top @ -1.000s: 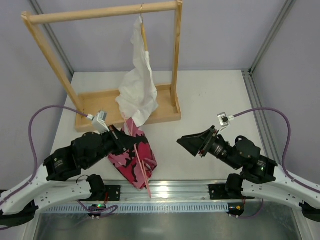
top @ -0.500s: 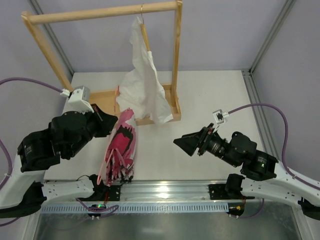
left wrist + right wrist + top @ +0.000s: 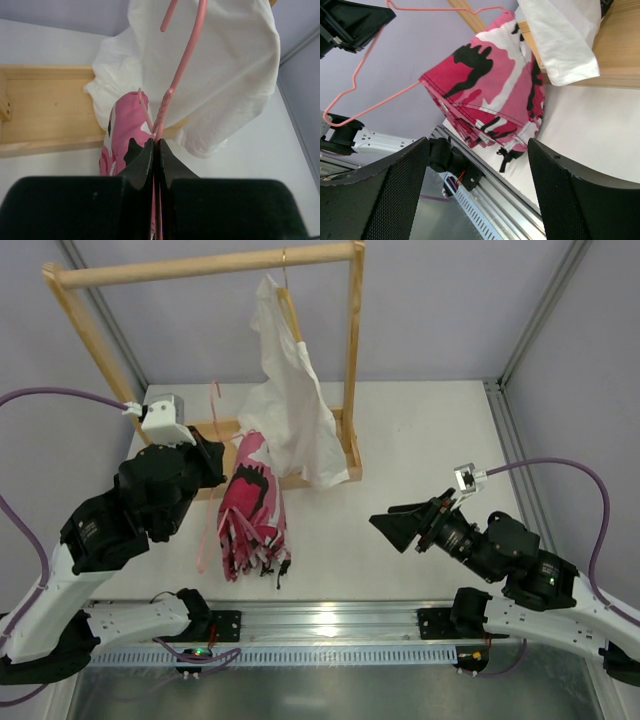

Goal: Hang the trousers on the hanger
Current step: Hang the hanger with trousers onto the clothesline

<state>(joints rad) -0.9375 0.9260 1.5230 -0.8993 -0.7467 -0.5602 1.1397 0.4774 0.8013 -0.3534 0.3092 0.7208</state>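
White table [image 3: 430, 440] lies between grey walls, with a wooden rack [image 3: 352, 360] standing at its far side. From the rack's rod a white garment [image 3: 290, 410] hangs on a wooden hanger [image 3: 291, 312].

Raised in front of the rack's base, the left gripper [image 3: 214, 462] has its fingers pressed together on the twisted neck of the pink hanger [image 3: 185, 57], just under the hook. The trousers [image 3: 250, 508] are draped over the hanger and folded double. They hang just beside the left gripper, in front of the white garment's lower edge. Their lower end comes close to the table's near edge; whether it touches, I cannot tell.

Well apart on the right, the right gripper [image 3: 392, 525] hovers with fingers spread, holding nothing and pointing toward the trousers.
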